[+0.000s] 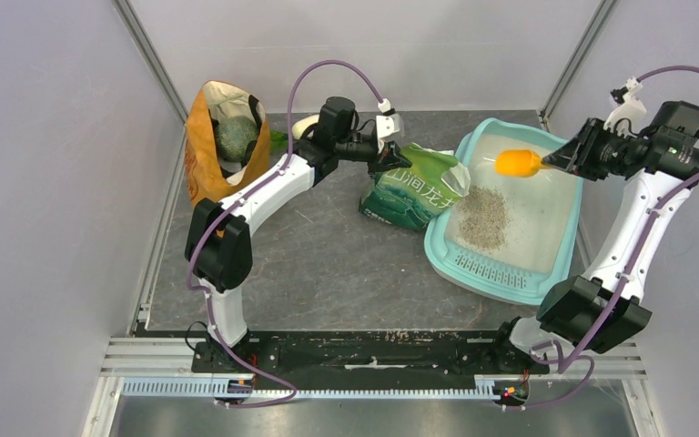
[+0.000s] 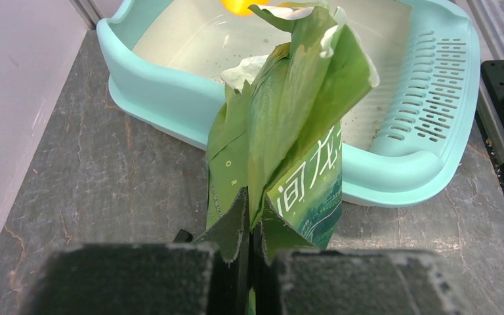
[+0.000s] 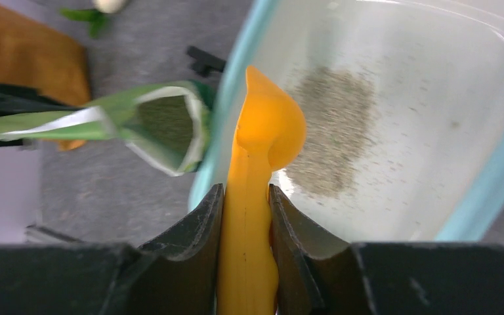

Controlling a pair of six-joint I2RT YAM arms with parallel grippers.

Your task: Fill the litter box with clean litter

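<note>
Your L gripper (image 2: pixel 250 243) is pressed tight on an edge of the green litter bag (image 2: pixel 289 118), w/ the bag's torn mouth ahead of the fingers. Your R gripper (image 3: pixel 246 203) pinches the orange scoop (image 3: pixel 266 125) by its handle, bowl out past the tips. Litter box (image 1: pixel 546 276) lies under the scoop; the litter (image 3: pixel 331 131) is a speckled patch on its floor, below & beside the bowl
</note>
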